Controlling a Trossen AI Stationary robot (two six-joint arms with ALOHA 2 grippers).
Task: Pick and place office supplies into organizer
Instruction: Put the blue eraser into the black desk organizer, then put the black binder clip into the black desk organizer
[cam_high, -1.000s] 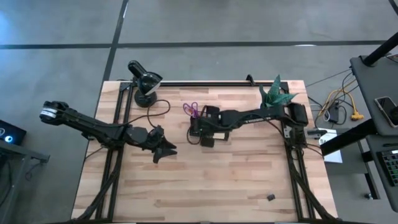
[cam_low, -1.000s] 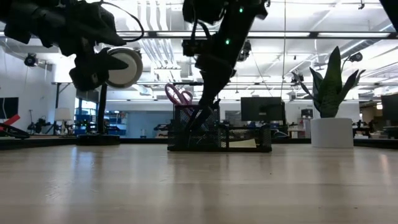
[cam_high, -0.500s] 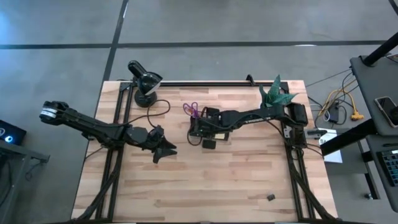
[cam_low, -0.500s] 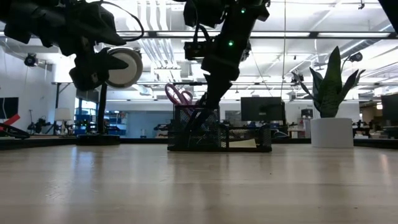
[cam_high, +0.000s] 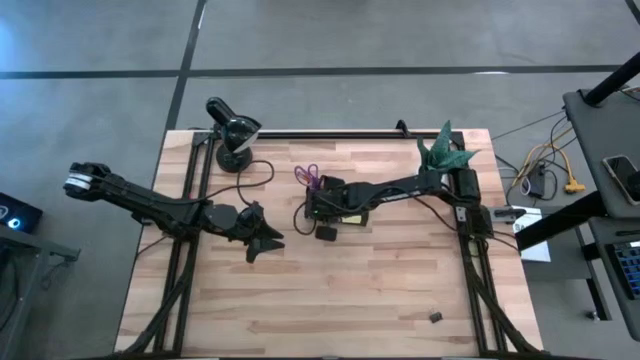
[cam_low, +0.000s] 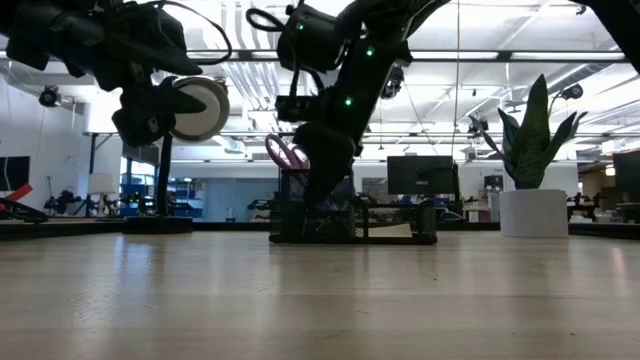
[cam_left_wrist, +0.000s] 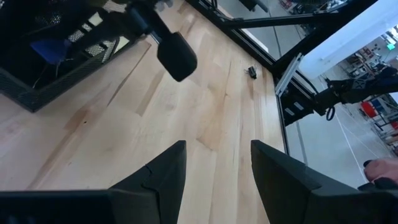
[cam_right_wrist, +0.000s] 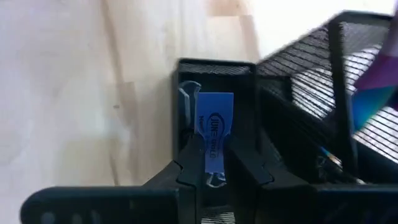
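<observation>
I see the black mesh organizer (cam_high: 335, 205) sitting upper-middle on the table, purple scissors (cam_high: 308, 175) standing handles-up in it. One tiny black clip (cam_high: 436, 317) lies alone at lower right.

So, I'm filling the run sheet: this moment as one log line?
right gripper: shut on blue item, over organizer | left gripper: open, waiting | scissors: in organizer

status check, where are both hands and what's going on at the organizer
Right hand shut on blue tag, over organizer slot. Left hand open, waiting on the table's left. Scissors already in. Black clip loose, near edge.
</observation>
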